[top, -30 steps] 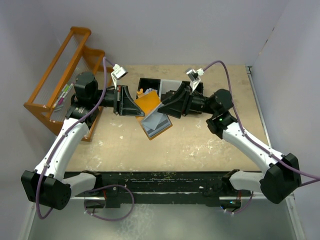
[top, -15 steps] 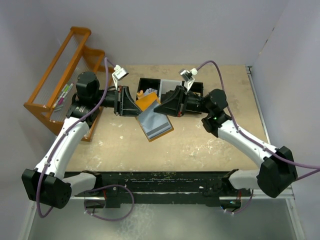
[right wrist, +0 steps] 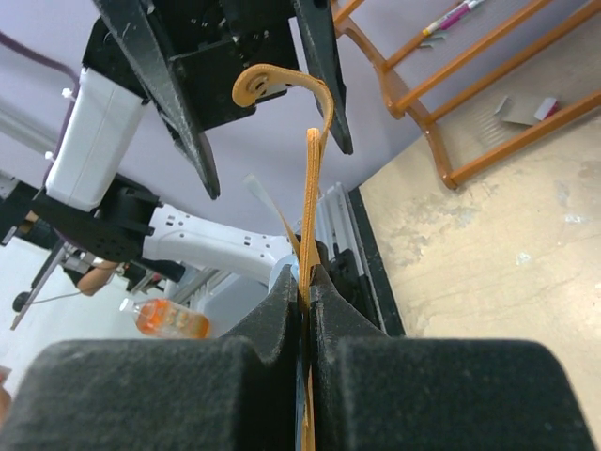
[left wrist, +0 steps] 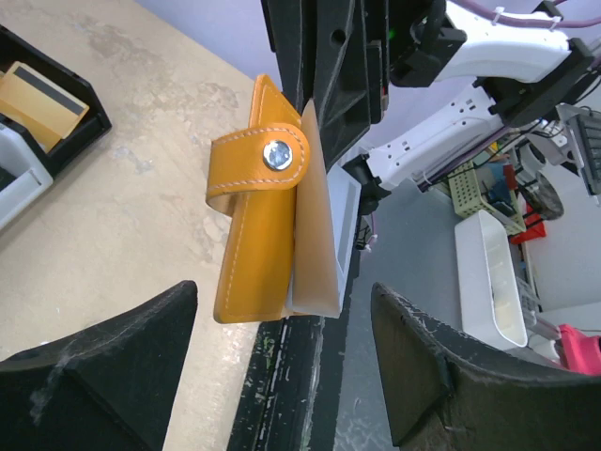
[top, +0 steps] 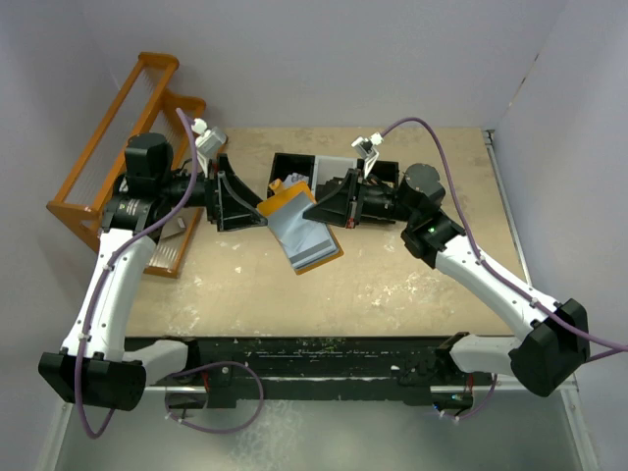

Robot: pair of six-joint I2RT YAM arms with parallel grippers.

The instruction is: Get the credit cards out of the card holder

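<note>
One edge of the card holder [left wrist: 258,235] was pinched in the right claw [right wrist: 305,282] above the tabletop [top: 392,275]. The left claw [left wrist: 282,291] was spread alongside, probably to pull the credit cards.

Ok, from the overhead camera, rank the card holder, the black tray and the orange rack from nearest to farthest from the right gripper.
1. card holder: pinched in the right gripper, mid-table.
2. black tray: just behind the gripper, toward the back edge.
3. orange rack: far left, past the left arm.
</note>
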